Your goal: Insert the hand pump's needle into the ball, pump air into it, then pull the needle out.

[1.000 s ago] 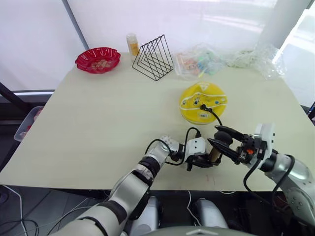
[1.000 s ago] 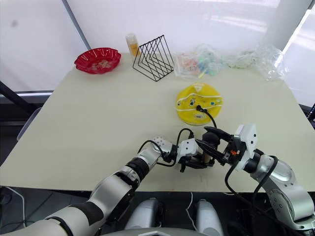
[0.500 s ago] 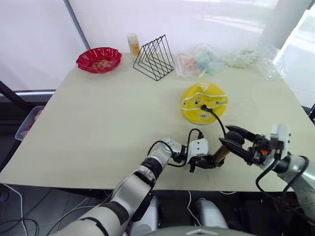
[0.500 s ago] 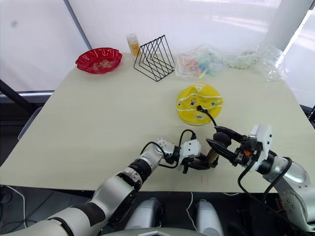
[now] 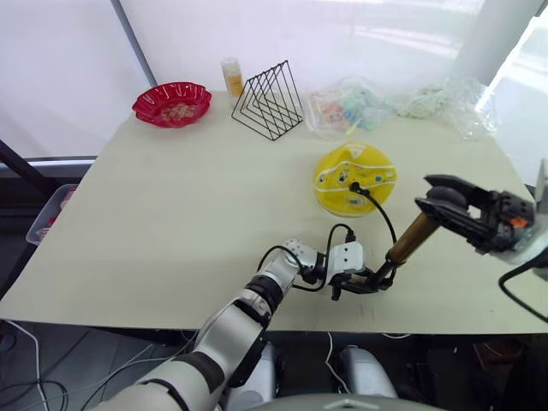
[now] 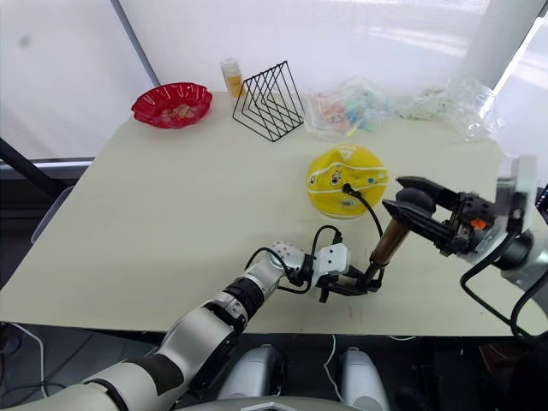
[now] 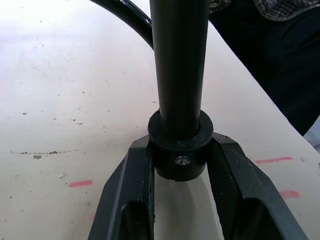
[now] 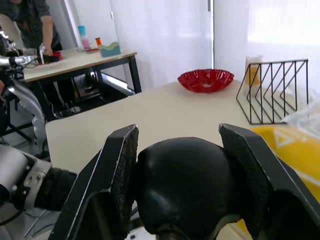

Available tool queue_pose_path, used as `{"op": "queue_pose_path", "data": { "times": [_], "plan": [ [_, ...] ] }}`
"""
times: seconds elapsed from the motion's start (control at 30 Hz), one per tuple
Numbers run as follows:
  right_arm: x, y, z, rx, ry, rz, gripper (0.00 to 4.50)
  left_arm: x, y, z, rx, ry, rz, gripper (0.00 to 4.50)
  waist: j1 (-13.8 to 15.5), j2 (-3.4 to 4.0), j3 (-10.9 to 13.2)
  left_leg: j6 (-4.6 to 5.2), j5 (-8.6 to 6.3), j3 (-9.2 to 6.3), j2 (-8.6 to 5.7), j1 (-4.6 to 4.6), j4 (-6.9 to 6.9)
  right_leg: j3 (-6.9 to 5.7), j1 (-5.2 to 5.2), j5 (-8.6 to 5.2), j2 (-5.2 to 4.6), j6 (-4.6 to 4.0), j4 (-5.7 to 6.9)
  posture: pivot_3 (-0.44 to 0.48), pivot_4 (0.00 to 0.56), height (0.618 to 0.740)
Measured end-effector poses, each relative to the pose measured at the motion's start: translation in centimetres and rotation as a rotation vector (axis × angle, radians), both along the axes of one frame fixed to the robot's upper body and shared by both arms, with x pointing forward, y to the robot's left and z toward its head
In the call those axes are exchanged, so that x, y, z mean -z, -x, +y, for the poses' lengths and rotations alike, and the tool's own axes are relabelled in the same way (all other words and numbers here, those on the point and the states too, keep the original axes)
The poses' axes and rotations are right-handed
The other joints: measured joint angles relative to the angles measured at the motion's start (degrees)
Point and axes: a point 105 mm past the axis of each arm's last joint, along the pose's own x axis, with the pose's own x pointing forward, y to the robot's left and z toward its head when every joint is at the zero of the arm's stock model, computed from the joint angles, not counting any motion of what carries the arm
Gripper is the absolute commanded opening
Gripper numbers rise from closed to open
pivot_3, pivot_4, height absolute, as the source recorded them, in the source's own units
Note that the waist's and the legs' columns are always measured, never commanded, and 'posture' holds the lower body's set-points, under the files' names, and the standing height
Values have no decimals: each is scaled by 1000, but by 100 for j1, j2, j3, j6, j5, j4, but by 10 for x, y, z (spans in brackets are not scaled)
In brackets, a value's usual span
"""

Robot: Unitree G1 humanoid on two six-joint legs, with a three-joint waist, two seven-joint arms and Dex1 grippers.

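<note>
Left gripper (image 5: 370, 281) clamped on pump (image 5: 409, 240) base cap, near table (image 5: 171, 223) front edge | 1 pump, tilted up rightward | 1 ball (image 5: 354, 178), hose (image 5: 374, 205) fitting plugged in top | right gripper (image 5: 451, 201) closed on round knob handle | back: 1 bowl (image 5: 170, 104), 1 rack (image 5: 267, 100)

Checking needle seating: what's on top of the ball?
The hose's black fitting sits on the ball, the hose trailing to the hand pump. The needle itself is hidden under that fitting.
</note>
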Motion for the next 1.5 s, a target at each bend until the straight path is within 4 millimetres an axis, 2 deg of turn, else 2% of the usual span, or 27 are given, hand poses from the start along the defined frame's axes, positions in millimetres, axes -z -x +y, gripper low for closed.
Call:
{"op": "queue_pose_path", "data": {
  "times": [0.23,0.6,0.8,0.93,1.03,1.13,1.5],
  "plan": [
    [-24,2,2,-12,2,-36,2114,5,3,2,-1,-5,21,1022,-6,0,0,0,0,0,5,1,0,1,0,0,-1,0,1,0,150,737],
    [-24,-1,1,5,-6,-12,2114,7,3,3,-17,-3,23,1022,-2,0,0,0,0,-1,6,0,0,0,1,0,-3,0,1,0,150,737],
    [-20,5,0,16,9,-25,2114,8,2,2,-36,4,5,1022,3,-1,-2,0,0,-5,7,4,1,-4,8,0,-3,0,1,0,150,737],
    [-8,10,1,46,-8,-45,2114,13,2,2,-56,-5,20,1022,2,-38,-31,0,0,-16,8,25,3,-16,36,0,-4,-1,0,0,150,737],
    [8,13,3,56,-3,-41,2114,17,2,5,-70,-20,27,1022,-11,-100,-73,0,-1,-19,15,103,-8,-23,109,-14,-4,-29,-13,0,150,737],
    [27,12,7,54,-5,-15,2114,20,0,9,-84,-37,23,1022,-30,-145,-110,-1,-1,-21,25,122,-9,-25,121,-11,-7,-37,-13,0,150,737],
    [95,-3,14,95,30,138,2114,22,3,6,-82,-37,16,1022,-13,-131,-150,-1,0,-19,20,116,-13,-33,114,-6,-26,-47,-14,0,150,737]
  ]
}}
